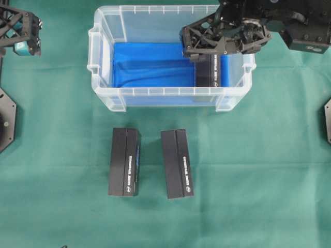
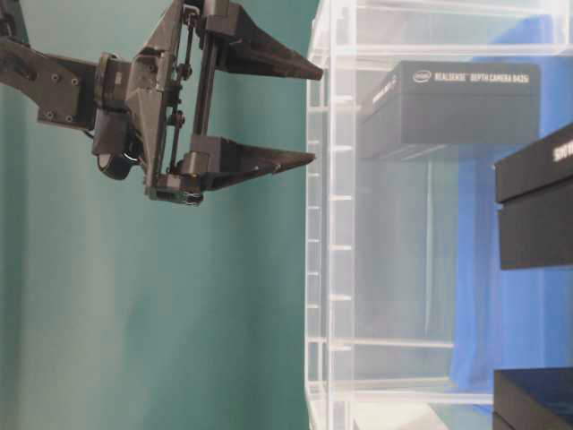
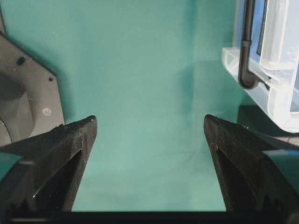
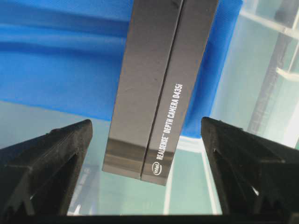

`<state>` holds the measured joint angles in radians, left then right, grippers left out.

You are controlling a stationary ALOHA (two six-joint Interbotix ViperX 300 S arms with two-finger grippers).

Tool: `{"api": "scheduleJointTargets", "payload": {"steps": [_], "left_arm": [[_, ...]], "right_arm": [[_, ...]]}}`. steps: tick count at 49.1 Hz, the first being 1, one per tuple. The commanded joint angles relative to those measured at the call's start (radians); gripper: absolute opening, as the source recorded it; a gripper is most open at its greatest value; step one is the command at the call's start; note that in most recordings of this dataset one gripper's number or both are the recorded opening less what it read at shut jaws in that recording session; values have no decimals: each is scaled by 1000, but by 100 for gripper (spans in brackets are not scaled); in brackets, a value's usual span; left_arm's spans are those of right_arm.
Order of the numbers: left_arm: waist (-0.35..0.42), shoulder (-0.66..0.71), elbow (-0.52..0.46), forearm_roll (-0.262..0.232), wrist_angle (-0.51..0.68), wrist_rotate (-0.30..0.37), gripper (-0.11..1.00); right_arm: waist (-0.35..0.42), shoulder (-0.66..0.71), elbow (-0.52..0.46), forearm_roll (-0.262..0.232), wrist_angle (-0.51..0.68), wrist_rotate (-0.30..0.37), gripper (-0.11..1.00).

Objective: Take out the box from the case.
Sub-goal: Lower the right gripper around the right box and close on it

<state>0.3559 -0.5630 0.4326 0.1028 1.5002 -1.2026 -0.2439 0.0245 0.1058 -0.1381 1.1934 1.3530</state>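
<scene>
Work surface: table covered with green cloth (image 1: pixel 258 170). Resting directly on it: the case (image 1: pixel 103 93), upper centre of the overhead frame, and two black boxes lying side by side below it, left box (image 1: pixel 124 161) and right box (image 1: pixel 177 164), apart.

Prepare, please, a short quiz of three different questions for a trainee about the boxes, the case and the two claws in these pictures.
1. True or false: the right claw is closed on the box in the case.
2. How many black boxes lie on the green cloth outside the case?
3. Where is the left claw? A) inside the case, B) over the green cloth beside the case, C) on a box.

Key:
1. False; its jaws stand open on either side of the box.
2. Two: the left box and the right box.
3. B.
</scene>
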Motion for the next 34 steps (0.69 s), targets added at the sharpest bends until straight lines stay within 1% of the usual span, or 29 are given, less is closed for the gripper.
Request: {"api": "scheduleJointTargets", "payload": {"steps": [1, 20, 24, 34], "left_arm": [[-3, -6, -11, 0, -3, 0, 91], [-3, -6, -11, -2, -5, 8, 91], [-3, -6, -11, -2, -12, 18, 91], [-3, -6, -11, -2, -17, 21, 91]], "right_arm": [[2, -12, -18, -3, -5, 3, 92], [2, 0, -12, -5, -9, 11, 92], [2, 6, -8, -6, -18, 11, 92], [0, 20, 12, -6, -43, 12, 92]]}}
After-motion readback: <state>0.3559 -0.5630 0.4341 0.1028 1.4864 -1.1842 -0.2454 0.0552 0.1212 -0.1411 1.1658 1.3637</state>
